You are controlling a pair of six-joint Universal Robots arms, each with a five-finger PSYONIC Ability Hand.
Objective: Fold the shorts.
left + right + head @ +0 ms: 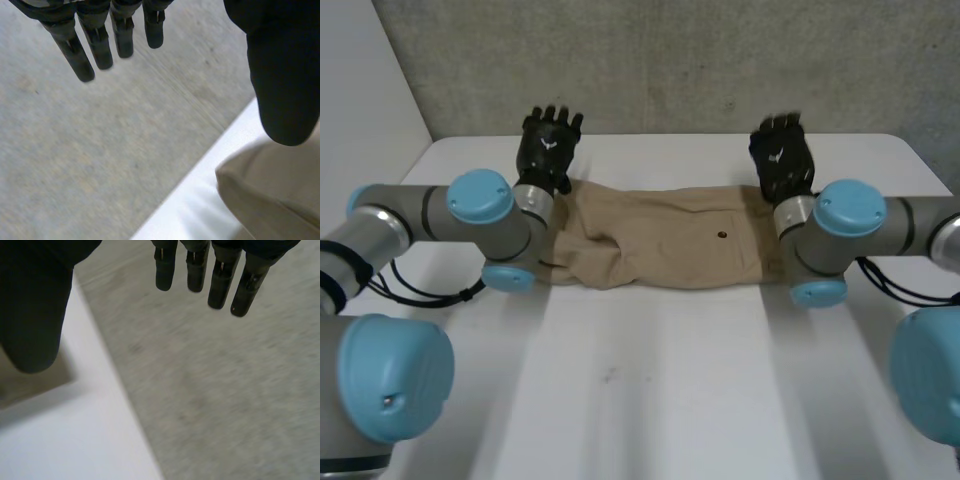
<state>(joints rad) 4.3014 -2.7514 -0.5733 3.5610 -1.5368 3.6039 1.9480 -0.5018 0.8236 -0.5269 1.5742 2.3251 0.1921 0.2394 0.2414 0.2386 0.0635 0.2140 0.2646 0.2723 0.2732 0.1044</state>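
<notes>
While the left hand (548,150) and right hand (782,158) are both held with fingers straight and apart, gripping nothing, the tan shorts (660,250) lie spread on the white table (650,380) between them, one end of the cloth beside each hand's thumb.

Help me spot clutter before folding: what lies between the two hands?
In the head view, the tan shorts lie between the left hand and right hand, spread on the white table.
</notes>
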